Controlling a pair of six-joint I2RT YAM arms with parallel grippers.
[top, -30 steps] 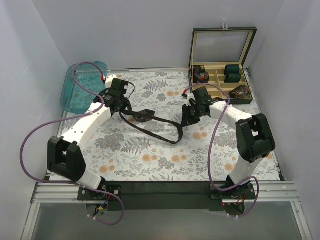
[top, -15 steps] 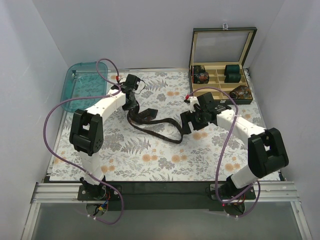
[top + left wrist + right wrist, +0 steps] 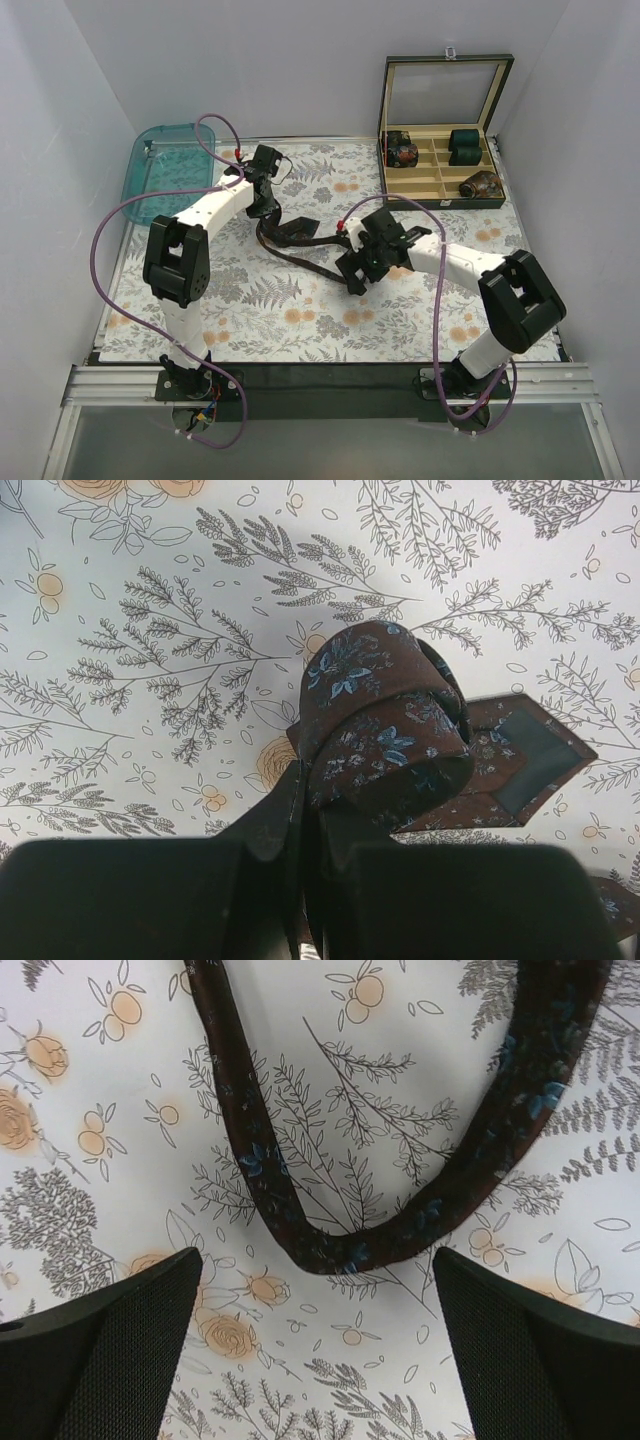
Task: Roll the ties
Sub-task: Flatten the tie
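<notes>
on floral cloth (image 3: 250,300) btw white walls (image 3: 300,70), left gripper (image 3: 305,825) is pinching the tie (image 3: 385,720) at its coil, right gripper (image 3: 318,1260) is hovering spread over its loop.

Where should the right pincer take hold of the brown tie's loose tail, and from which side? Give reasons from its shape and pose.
At the bottom of the U-shaped bend in the tie, coming from straight above. The strip lies flat and narrow on the tablecloth, and the open right pincer straddles that bend, so closing should pinch the fold together.
</notes>
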